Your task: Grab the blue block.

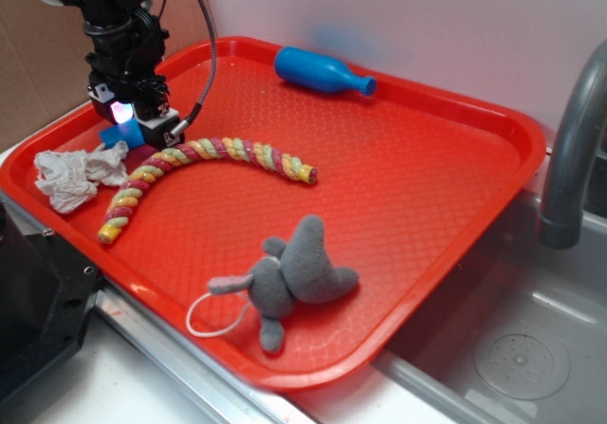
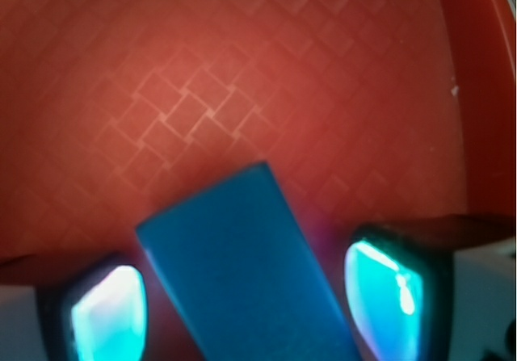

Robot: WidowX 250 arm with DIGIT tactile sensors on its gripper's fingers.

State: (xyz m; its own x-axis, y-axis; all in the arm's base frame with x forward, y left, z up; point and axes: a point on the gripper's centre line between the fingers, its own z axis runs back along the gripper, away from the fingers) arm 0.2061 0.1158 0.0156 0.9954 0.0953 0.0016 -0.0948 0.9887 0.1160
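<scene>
The blue block lay flat on the red tray, close to the tray's far left corner, and the gripper stood directly above it. In the wrist view the block sat between the two fingers, so it was not off to any side of the gripper but under its middle. Its long axis ran away from the camera and leaned a little to the left at the far end, so it was not fully square to the line between the fingers. The fingers were spread, one on each side of the block, and a gap of bare tray showed on both sides, wider on the right. Nothing was pinched and I could not see any contact with the block.

In the exterior view only a small piece of the block showed below the gripper, just beside the left part of the rope toy's bend and near the crumpled white cloth. The blue bottle lay well apart, along the tray's far edge.

In my judgement the next move needed only a small lowering and then closing across the short sides of the block.
</scene>
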